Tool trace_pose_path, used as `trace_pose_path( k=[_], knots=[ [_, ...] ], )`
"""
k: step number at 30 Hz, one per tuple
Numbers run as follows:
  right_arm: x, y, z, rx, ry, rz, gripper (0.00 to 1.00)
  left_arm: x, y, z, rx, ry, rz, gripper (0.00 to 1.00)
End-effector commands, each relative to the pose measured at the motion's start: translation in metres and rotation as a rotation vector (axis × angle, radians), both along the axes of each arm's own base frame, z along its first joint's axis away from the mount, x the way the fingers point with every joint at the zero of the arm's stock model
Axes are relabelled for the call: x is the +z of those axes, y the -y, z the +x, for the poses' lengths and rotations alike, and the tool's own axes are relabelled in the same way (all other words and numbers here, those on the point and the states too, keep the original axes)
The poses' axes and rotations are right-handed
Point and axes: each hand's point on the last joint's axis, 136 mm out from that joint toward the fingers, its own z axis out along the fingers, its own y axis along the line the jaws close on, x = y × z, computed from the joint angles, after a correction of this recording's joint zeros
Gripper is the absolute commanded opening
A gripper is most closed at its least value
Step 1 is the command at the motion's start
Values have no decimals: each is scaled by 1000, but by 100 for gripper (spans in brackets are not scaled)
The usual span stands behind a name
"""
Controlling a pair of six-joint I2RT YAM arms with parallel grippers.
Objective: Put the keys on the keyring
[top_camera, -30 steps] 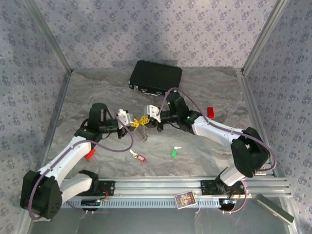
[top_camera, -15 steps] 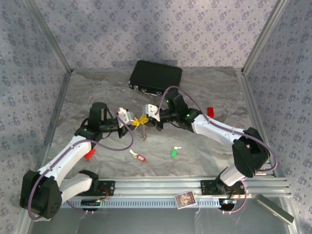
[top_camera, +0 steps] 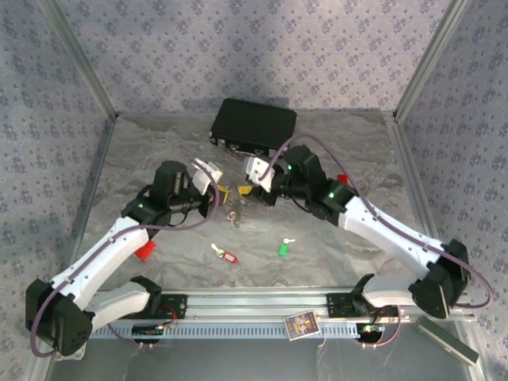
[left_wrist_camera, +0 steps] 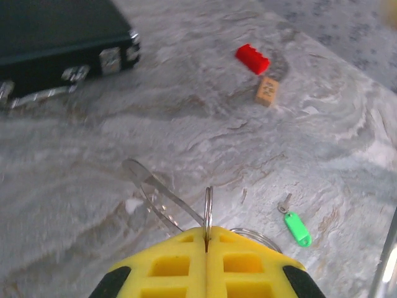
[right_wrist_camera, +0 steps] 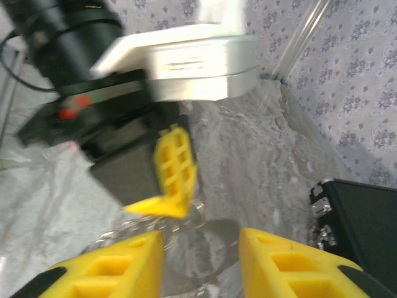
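R claw (right_wrist_camera: 201,245) part open, facing L claw (right_wrist_camera: 175,186) w/ blurred keyring (right_wrist_camera: 197,215) at tip; black case (right_wrist_camera: 360,217) beyond.

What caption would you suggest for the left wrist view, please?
The left gripper, shut, holds the thin pale metal keyring edge-on over the grey marbled table, a small green-tagged key lying nearby.

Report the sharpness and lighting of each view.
Right wrist: heavy blur smears the left gripper but not the black case. Left wrist: slightly soft, though the green-tagged key is legible. Top external: sharp, evenly lit, only soft shadows.
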Motion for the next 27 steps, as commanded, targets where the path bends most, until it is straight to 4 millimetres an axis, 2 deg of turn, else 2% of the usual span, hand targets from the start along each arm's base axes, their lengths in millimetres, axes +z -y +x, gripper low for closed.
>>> trace_pose_path(
  k=[1,4,7,15,21,24,27],
  knots=[
    [-17,-2,-23,-25,-103,51,34,1,-17,2,236,-217,-35,0],
    [-23,-25,-56,76,-110,123,32,0,-19,4,345,-356,-75,0],
    [-31,-47,-69,94,-64,157,32,0,-16,2,417,-497,-116,0],
    [-60,-79,-35,-43,-11,206,31,7,-15,-4,593,-716,-288,0],
    [-80,-75,-11,-93,78,199,31,9,-7,-12,630,-871,-298,0],
    [-93,-73,-4,-77,102,195,31,-1,-11,-14,707,-948,-280,0],
    [-101,-71,2,-84,149,196,30,-7,-6,-17,734,-1037,-294,0]
  ],
)
